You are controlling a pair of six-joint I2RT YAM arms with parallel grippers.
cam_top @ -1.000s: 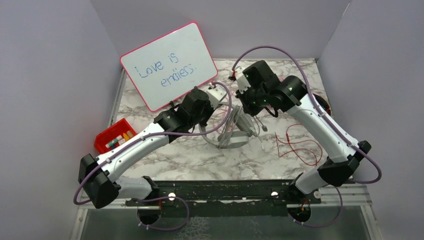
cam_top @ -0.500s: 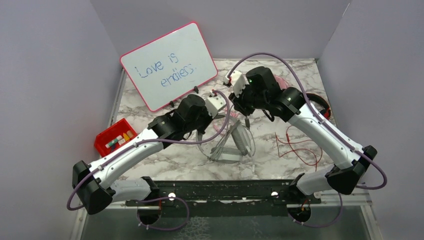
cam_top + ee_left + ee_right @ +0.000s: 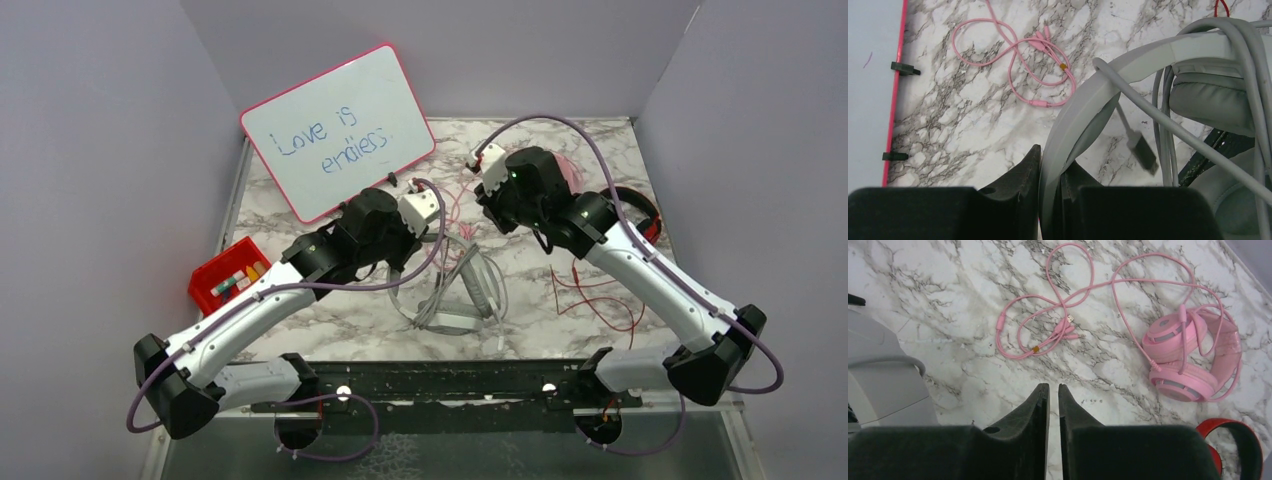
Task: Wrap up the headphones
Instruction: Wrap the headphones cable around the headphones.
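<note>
My left gripper (image 3: 1050, 160) is shut on the headband of the grey headphones (image 3: 1128, 65) and holds them tilted over the marble table, with their grey cable looped round the cups and its plug (image 3: 1143, 150) hanging free. In the top view the grey headphones (image 3: 465, 290) sit mid-table under my left gripper (image 3: 412, 240). My right gripper (image 3: 1053, 390) is slightly open and empty above the table near the loose pink cable (image 3: 1048, 325). The pink headphones (image 3: 1188, 360) lie at the back right. The red-and-black headphones (image 3: 1238, 440) lie beside them, their red cable (image 3: 600, 290) spread out.
A pink-framed whiteboard (image 3: 340, 125) leans at the back left, its edge (image 3: 895, 100) close to my left gripper. A red bin (image 3: 225, 270) with small items stands at the left edge. Grey walls close in three sides.
My right gripper has opened slightly. My left arm has shifted nearer, carrying the grey headphones with it.
</note>
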